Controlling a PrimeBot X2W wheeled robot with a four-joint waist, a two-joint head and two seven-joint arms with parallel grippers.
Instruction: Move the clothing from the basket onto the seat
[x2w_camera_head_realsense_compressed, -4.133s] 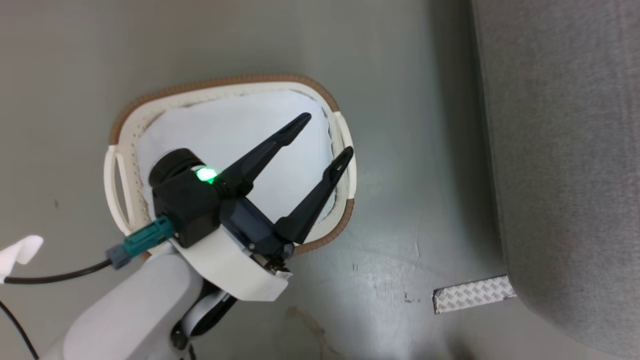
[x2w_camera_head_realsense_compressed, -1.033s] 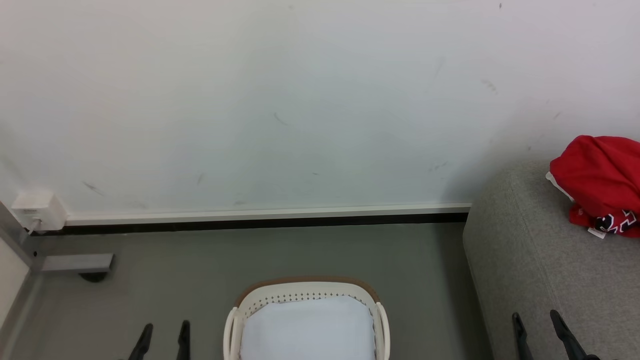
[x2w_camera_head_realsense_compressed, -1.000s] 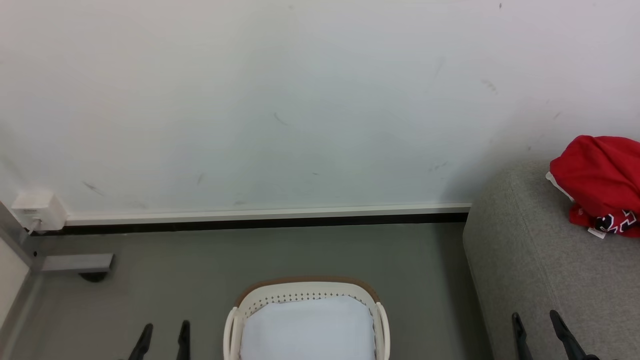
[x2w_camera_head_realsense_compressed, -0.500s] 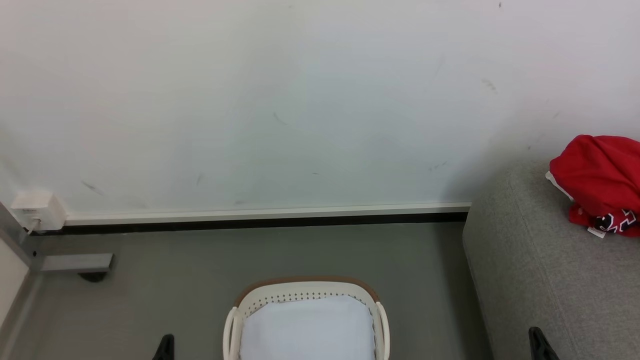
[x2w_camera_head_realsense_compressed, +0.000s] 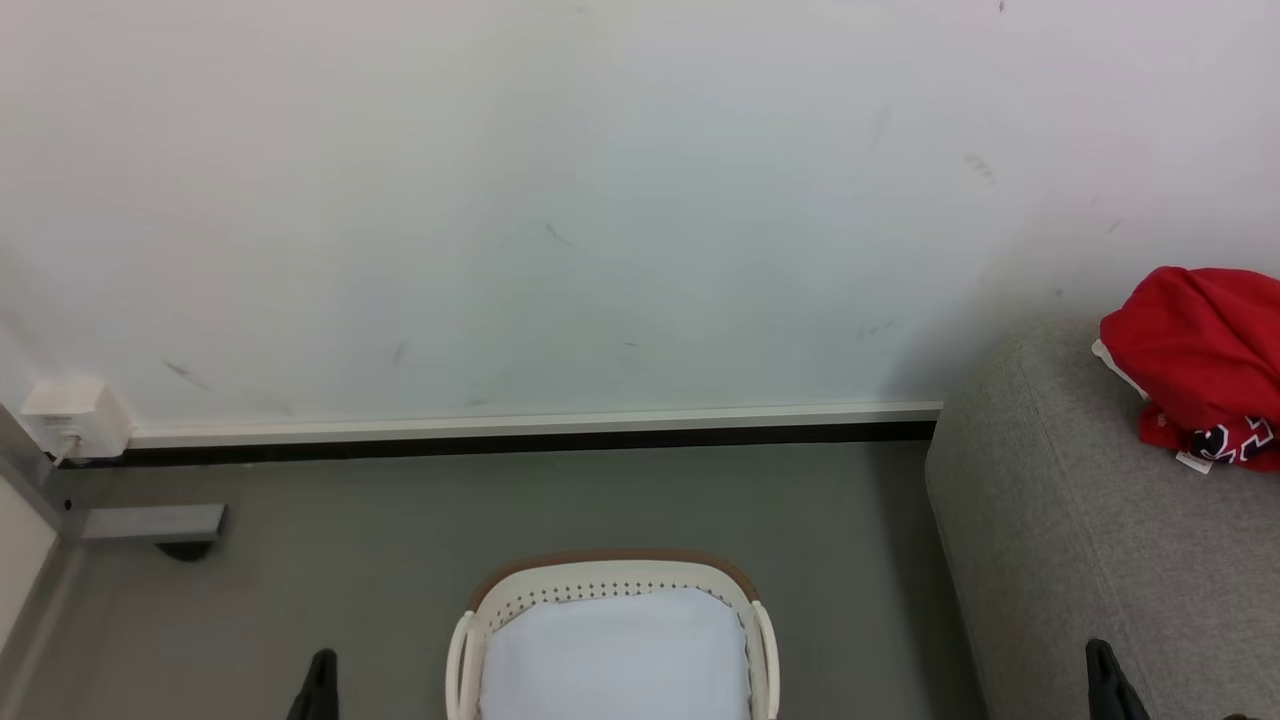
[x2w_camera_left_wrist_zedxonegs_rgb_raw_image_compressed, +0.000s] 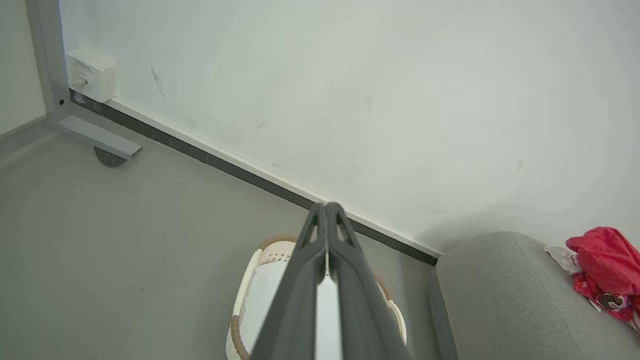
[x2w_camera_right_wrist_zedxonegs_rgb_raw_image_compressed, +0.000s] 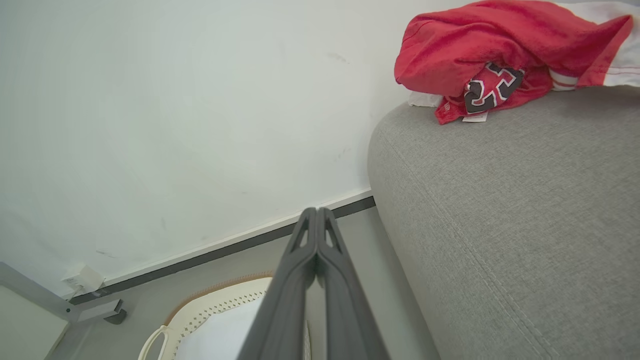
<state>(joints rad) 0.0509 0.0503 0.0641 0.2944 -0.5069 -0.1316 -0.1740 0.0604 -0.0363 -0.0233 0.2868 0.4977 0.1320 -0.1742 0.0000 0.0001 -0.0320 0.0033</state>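
Now the clothing (x2w_camera_head_realsense_compressed: 1195, 355) is lying on the seat (x2w_camera_head_realsense_compressed: 1060, 560), two o'clock from the basket (x2w_camera_head_realsense_compressed: 612, 563); left gripper (x2w_camera_left_wrist_zedxonegs_rgb_raw_image_compressed: 326, 212) and right gripper (x2w_camera_right_wrist_zedxonegs_rgb_raw_image_compressed: 316, 216) are pressing fingers together

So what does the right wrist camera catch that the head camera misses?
Right wrist view: a white, red-striped part of the clothing, and the right gripper along its whole length, shut tight. Head view: the left gripper, just its tip, at the lower left. Both: the red clothing lying on the grey seat, the basket with its white liner, the wall.
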